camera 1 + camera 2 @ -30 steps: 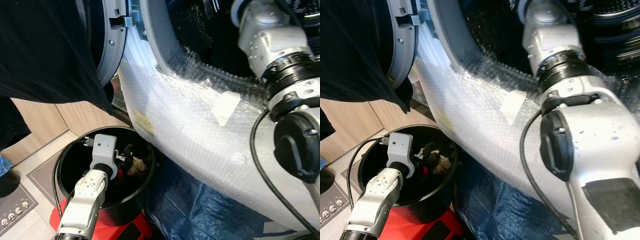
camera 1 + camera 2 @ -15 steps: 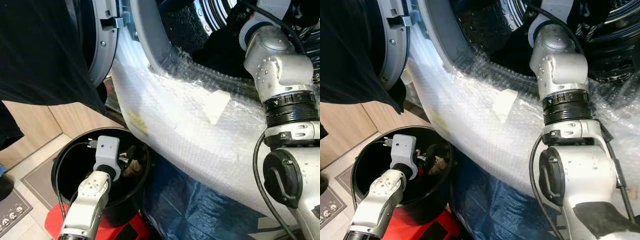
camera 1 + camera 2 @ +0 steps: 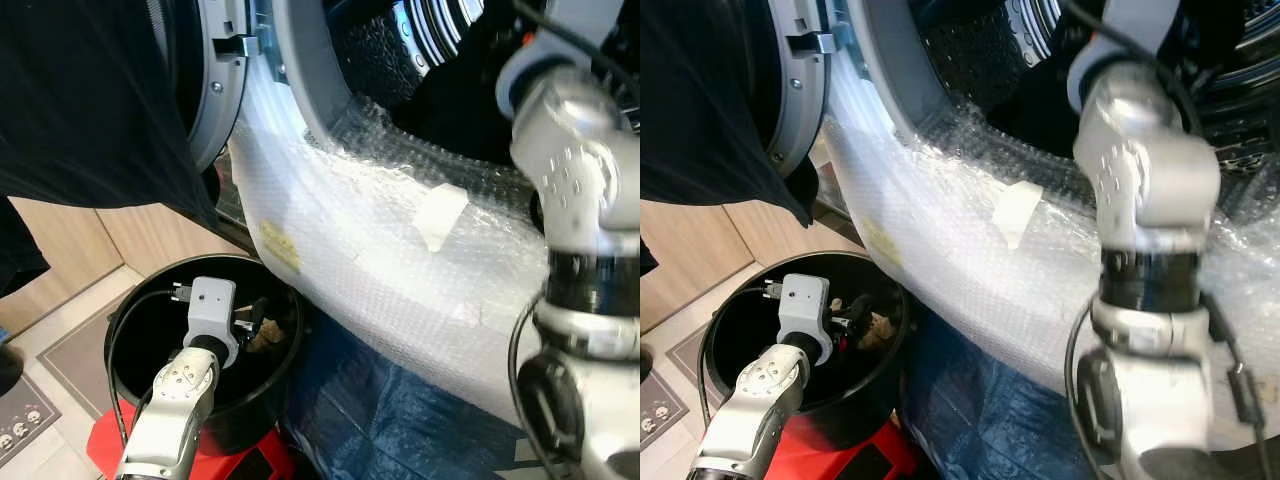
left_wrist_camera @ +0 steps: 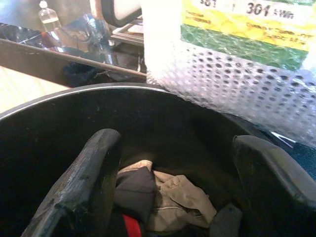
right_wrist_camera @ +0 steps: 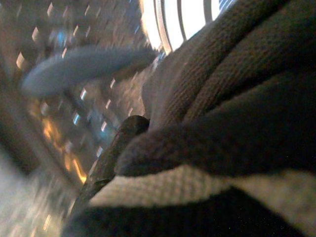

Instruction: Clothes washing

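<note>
My left gripper (image 4: 175,143) hangs open inside a black round bin (image 3: 130,300), just above the clothes (image 4: 173,197) at its bottom: a beige piece, a dark piece and a bit of red. Nothing sits between its fingers (image 4: 94,177). My right arm (image 3: 570,170) reaches up into the mouth of the washing machine drum (image 3: 400,40). In the right wrist view a dark knit garment with a pale stripe (image 5: 222,113) lies tight across the gripper, with one black finger (image 5: 111,158) showing under it. A dark garment (image 3: 460,95) fills the drum's mouth beside the arm.
Bubble wrap (image 3: 380,250) covers the machine's front below the opening. The door (image 3: 215,90) stands swung open at the left. Black cloth hangs close on the left. Blue sheeting (image 3: 400,420) lies under the machine, and the bin rests on a red base (image 3: 100,450).
My right arm has moved down and drawn back a little in the drum's mouth. The left gripper has stayed inside the bin. The camera has shifted a little.
</note>
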Robot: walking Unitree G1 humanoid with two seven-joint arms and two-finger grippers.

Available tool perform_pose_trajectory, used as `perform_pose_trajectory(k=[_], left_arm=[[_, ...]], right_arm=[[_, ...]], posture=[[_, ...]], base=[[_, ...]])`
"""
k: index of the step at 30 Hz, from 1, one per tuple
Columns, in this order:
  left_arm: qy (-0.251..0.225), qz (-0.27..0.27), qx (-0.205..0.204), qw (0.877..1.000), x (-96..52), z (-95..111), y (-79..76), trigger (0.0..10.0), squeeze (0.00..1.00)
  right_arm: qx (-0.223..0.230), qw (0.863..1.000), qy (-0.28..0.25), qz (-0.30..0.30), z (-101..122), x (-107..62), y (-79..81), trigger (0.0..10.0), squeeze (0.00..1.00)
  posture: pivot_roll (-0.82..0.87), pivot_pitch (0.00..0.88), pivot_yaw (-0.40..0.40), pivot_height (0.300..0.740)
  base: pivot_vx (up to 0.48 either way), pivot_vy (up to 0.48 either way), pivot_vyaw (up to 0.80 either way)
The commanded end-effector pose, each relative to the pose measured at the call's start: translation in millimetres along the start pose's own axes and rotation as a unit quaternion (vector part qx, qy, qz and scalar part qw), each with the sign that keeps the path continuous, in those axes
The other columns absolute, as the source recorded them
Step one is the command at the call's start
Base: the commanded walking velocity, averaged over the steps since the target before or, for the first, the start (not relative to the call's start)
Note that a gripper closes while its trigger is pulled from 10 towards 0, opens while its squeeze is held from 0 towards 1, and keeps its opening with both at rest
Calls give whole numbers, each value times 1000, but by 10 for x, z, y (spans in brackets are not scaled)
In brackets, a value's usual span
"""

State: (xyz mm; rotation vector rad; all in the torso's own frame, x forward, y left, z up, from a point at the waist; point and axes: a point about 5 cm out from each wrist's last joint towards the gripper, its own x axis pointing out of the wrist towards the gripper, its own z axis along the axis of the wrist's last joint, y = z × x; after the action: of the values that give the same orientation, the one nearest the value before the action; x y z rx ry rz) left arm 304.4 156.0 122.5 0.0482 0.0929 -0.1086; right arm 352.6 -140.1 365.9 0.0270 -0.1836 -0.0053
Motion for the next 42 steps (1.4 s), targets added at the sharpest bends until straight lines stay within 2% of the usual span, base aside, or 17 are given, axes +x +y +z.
perform_pose_trajectory(k=[1, 5, 12, 17, 28, 29, 30, 32, 35, 40, 42], left_arm=[[4, 1, 2, 1000, -17, -11, 0, 10000, 0], [5, 3, 0, 1000, -17, -10, 9, 10000, 0], [10, 4, -3, 1000, -33, -32, -5, 10000, 0], [8, -2, -4, 1000, -14, -4, -41, 10000, 0], [9, -2, -4, 1000, -16, -5, -43, 10000, 0], [11, -4, -2, 1000, -24, -12, -43, 10000, 0], [13, -9, 0, 1000, -31, -25, -42, 10000, 0], [15, -12, 1, 1000, -31, -35, -49, 10000, 0], [14, -15, 1, 1000, -27, -32, -62, 10000, 0], [14, -17, 1, 1000, -26, -39, -63, 10000, 0], [15, -22, 3, 1000, -22, -47, -68, 10000, 0]], right_arm=[[0, 1000, -6, 8, 60, -62, 29, 10000, 0], [-3, 1000, -5, 16, 74, -188, -41, 10000, 0], [0, 999, -8, 53, 99, -346, -26, 10000, 0], [-2, 997, 40, 66, -75, -492, -113, 10000, 0], [-1, 996, 49, 70, -85, -539, -118, 10000, 0], [-8, 996, 68, 66, -172, -574, -167, 10000, 0], [-4, 995, 72, 73, -173, -665, -301, 10000, 0], [4, 994, 66, 82, -138, -711, -345, 10000, 0], [10, 992, 76, 98, -152, -776, -370, 10000, 0], [31, 989, 64, 130, -180, -898, -404, 10000, 0], [69, 986, 31, 151, -120, -970, -427, 10000, 0]], posture=[[70, 76, -48, 740], [59, 95, -49, 740], [50, 98, -52, 740], [47, 108, -53, 740], [47, 108, -53, 740], [46, 101, -46, 740], [47, 72, -45, 740], [45, 64, -44, 740], [43, 58, -44, 740], [35, 44, -46, 740], [28, 35, -42, 740]], base=[[0, 0, 0], [0, 0, 0], [0, 0, 0], [0, 0, 0], [0, 0, 0], [0, 0, 0], [0, 0, 0], [0, 0, 0], [0, 0, 0], [0, 0, 0], [0, 0, 0]])
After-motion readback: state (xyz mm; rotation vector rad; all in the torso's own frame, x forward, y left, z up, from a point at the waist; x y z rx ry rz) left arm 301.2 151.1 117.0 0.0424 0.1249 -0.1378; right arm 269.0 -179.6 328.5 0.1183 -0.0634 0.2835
